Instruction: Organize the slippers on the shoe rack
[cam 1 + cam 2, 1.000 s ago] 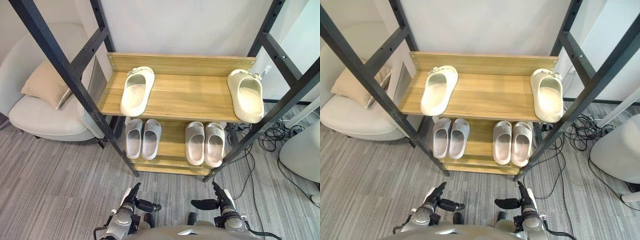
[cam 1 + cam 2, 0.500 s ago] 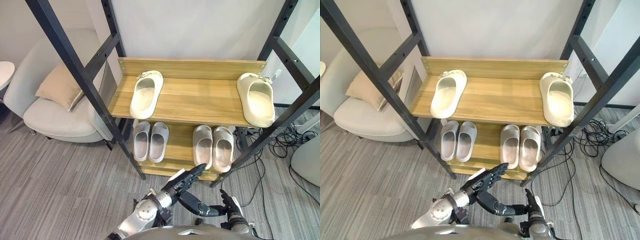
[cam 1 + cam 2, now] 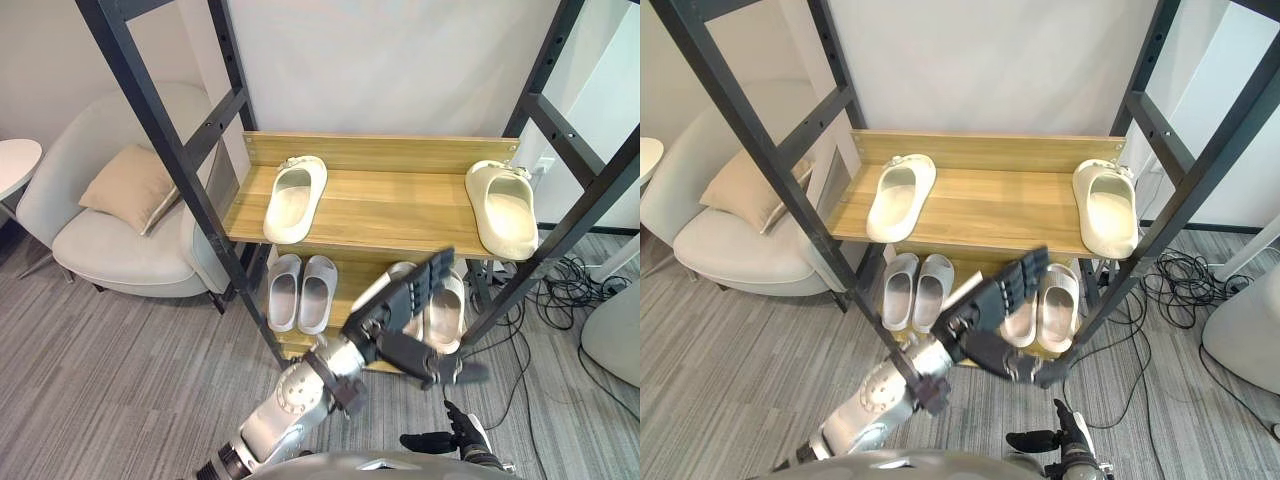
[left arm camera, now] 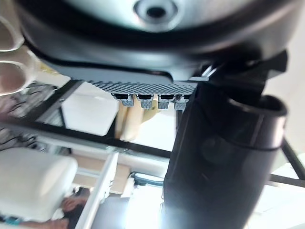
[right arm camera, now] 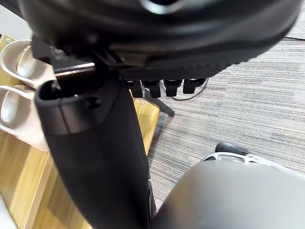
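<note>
Now that the left hand (image 3: 385, 325) has swung up from low down, fingers spread wide and empty, we judge a reach is starting: cream slipper (image 3: 295, 186) beyond-left of it, second cream slipper (image 3: 503, 208) beyond-right, well apart on the top shelf (image 3: 400, 200), untouched.

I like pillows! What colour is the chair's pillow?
Beige; the pillow shows best in left eye view.

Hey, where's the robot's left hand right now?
In the left eye view the left hand is raised, fingers straight, in front of the right slipper pair on the lower shelf, below the upper shelf.
</note>
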`<state>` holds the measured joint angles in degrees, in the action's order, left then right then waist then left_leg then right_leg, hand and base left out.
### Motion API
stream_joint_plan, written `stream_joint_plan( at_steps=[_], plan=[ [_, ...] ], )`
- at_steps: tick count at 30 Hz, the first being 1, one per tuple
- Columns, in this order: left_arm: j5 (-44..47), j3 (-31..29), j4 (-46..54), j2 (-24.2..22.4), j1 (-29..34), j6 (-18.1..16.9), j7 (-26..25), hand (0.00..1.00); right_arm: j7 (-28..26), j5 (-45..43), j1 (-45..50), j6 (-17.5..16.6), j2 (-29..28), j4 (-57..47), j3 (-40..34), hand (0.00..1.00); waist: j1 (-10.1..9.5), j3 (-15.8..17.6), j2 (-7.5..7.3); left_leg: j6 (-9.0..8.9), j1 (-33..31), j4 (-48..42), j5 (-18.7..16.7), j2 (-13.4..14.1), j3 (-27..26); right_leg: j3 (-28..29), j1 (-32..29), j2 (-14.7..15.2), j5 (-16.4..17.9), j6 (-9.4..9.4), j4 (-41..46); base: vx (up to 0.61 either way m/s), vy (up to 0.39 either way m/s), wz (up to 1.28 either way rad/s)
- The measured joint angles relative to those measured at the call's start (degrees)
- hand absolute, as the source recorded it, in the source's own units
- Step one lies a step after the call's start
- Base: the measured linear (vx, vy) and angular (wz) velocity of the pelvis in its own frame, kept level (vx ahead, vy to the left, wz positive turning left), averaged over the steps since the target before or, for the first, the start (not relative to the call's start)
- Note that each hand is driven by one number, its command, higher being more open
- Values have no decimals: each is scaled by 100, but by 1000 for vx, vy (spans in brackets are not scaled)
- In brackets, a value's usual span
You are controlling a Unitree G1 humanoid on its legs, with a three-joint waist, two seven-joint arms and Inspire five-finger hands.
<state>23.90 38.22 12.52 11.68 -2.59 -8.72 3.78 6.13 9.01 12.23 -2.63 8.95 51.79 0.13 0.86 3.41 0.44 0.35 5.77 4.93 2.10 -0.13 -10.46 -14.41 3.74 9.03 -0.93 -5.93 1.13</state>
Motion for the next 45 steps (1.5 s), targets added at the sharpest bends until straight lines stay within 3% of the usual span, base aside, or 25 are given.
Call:
stream_joint_plan(
  at_steps=[10, 18, 25, 31, 36, 45],
  plan=[
    [-1221, -1186, 144, -178, -1162, -231, -1152, 100, -1, 0, 8, -1, -11, 39, -4, 100, 12, -1, -18, 0, 37, -18, 0, 0, 12, -5, 50, 4, 1, 2, 17, 0, 0, 0],
    [-1821, -2160, -991, 357, -1927, -384, -1841, 100, -11, 1, -6, -1, -89, 36, -11, 100, 102, 26, -113, 2, 128, -1, 4, -5, 13, -23, 138, -6, 1, 4, -33, 0, 0, 0],
    [-2479, -2546, -2026, 1171, -2097, -127, -2147, 100, -15, -1, -15, -12, -190, 27, -18, 100, 151, 101, -256, -10, 100, -1, -4, 2, 3, -18, 122, -30, -9, 5, -107, 0, 0, 0],
    [-3609, -2621, -2256, 1713, -2369, 100, -2299, 100, -16, -1, -15, -31, -197, 29, -21, 100, 148, 102, -263, -21, -13, -2, -10, 14, -8, -6, 59, -66, -74, 24, -217, 0, 0, 0],
    [-4663, -2648, -2308, 1774, -2539, 302, -2456, 100, -14, -2, -16, -53, -211, 29, -52, 100, 182, 104, -263, -27, -19, -2, -14, 14, -13, 8, 58, -90, -87, 32, -243, -1, -3, -1],
    [-5399, -2853, -2328, 1773, -2540, 654, -2683, 100, 17, -5, -14, -95, -237, 29, -65, 100, 252, 126, -285, -54, -14, -1, -28, 39, -46, 35, 53, -120, -94, 56, -264, -22, -6, -2]
  ],
)
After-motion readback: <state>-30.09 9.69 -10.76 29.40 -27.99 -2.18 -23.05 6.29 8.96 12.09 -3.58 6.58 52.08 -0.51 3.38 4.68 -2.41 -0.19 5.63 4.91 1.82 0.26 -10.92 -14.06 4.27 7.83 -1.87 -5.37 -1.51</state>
